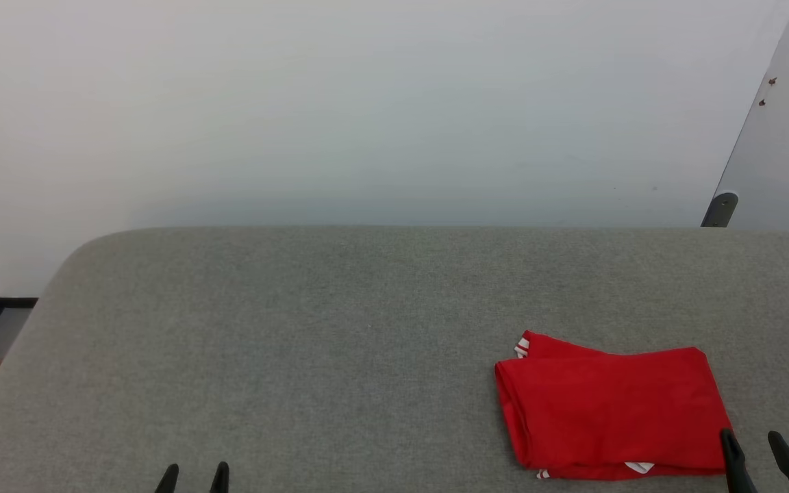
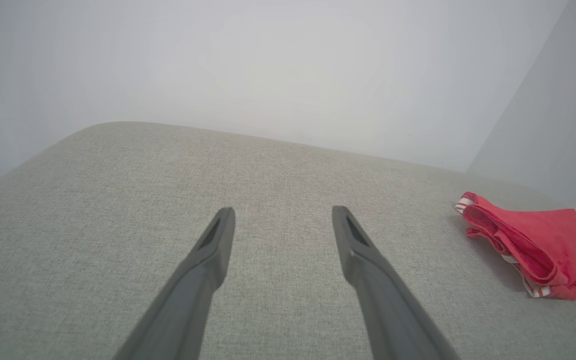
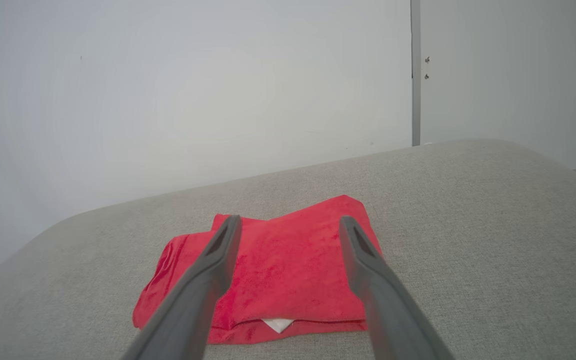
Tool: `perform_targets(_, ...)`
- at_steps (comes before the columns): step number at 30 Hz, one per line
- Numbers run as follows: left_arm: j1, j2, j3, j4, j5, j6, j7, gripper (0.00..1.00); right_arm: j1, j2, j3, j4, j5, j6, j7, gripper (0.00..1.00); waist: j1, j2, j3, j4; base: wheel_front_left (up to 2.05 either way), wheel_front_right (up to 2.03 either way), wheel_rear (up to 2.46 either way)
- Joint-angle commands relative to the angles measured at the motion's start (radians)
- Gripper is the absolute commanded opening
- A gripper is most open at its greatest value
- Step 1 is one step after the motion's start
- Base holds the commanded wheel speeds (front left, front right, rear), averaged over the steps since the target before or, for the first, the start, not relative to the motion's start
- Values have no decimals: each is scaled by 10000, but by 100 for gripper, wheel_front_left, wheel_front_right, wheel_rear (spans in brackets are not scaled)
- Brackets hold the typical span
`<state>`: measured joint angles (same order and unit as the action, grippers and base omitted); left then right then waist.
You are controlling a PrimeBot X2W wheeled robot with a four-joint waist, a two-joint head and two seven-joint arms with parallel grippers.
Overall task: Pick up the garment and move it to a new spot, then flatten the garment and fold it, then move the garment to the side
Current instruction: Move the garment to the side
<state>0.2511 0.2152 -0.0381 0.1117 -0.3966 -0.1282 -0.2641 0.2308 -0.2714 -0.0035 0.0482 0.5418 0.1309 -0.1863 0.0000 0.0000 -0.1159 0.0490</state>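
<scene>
A pale wall (image 1: 367,103) rose behind the wide grey fabric-covered surface (image 1: 298,329). On the near right part of that surface lay the garment (image 1: 614,411) — red, folded into a compact rectangle, with bits of white-and-red trim peeking out at its edges. The right gripper (image 1: 750,438) stood by the garment's near right corner, jaws apart and empty. The left gripper (image 1: 196,470) — also spread, holding nothing — hung well apart from it over bare fabric.
</scene>
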Motion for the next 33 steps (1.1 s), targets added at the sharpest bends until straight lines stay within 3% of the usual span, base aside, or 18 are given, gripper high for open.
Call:
perform_targets(1,7,-18,-9,-45,-15,-37,5,100,36,45,-50,-57,-92,-5,62,100,0,0,-6,16,0,0,0)
perform_targets(4,9,-61,13,-74,-71,-37,5,100,-158,19,45,-139,-48,-3,156,100,0,0,-3,-14,0,0,0)
perform_targets(11,-93,-291,119,-206,-123,-37,5,100,-1429,-884,248,-178,426,-5,1110,100,0,0,248,-252,0,0,0)
perform_targets(19,-510,-333,-128,-36,-219,-37,5,100,-3169,-2562,1487,1485,2187,0,6181,100,0,0,762,-309,0,0,0)
perform_targets(22,-898,-231,-365,100,-258,-37,5,100,-3956,-2888,1380,2300,2883,-2,7601,100,0,0,1045,-246,0,0,0)
perform_targets(28,-1641,-28,-625,142,-374,-37,5,100,-5273,-3152,1594,3320,2867,-2,9033,100,0,0,1806,-151,0,0,0)
perform_targets(33,-2309,114,-868,147,-436,-37,5,100,-6320,-2704,1863,4278,2353,-2,9342,100,0,0,2472,-30,0,0,0)
